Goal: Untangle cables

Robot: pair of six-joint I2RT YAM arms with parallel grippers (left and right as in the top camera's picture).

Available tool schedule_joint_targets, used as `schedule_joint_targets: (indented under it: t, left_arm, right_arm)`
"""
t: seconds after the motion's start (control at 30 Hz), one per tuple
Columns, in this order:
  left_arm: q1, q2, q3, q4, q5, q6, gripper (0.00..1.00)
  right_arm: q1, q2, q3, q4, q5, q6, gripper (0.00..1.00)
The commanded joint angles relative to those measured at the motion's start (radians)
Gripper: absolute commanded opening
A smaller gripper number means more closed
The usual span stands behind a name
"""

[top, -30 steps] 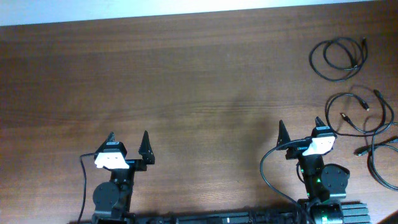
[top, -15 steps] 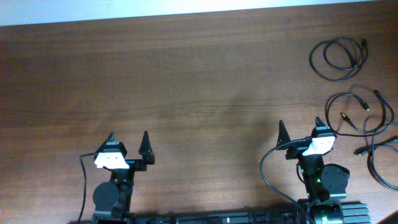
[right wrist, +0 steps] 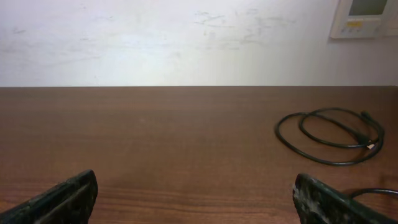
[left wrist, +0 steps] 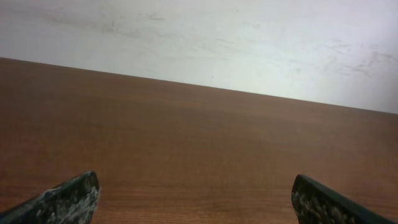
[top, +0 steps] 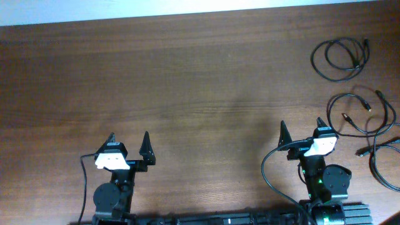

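Observation:
Three thin black cables lie as separate loose loops at the table's right side: one coil at the far right (top: 340, 58), one loop below it (top: 362, 112), and one at the right edge (top: 382, 159). The far coil also shows in the right wrist view (right wrist: 329, 134). My right gripper (top: 302, 130) is open and empty, left of the middle loop, near the front edge. My left gripper (top: 129, 140) is open and empty at the front left, far from the cables. No cable shows in the left wrist view, where the left gripper (left wrist: 196, 199) is over bare wood.
The brown wooden table (top: 187, 81) ends at a white wall (right wrist: 186, 37) along its far edge. A white wall device (right wrist: 367, 17) hangs at the upper right. Each arm's own thicker black wire loops beside its base (top: 269, 169).

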Motion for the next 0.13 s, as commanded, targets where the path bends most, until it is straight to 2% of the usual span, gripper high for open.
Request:
schedule_joint_targets:
  t: [0.0, 0.1]
  left_arm:
    - [0.003, -0.010, -0.001, -0.008, 0.014, 0.016, 0.99]
    - [0.003, -0.010, -0.001, -0.008, 0.014, 0.016, 0.99]
  right_arm:
    - [0.005, -0.008, -0.005, -0.006, 0.009, 0.005, 0.99]
    - [0.005, -0.008, -0.005, -0.006, 0.009, 0.005, 0.99]
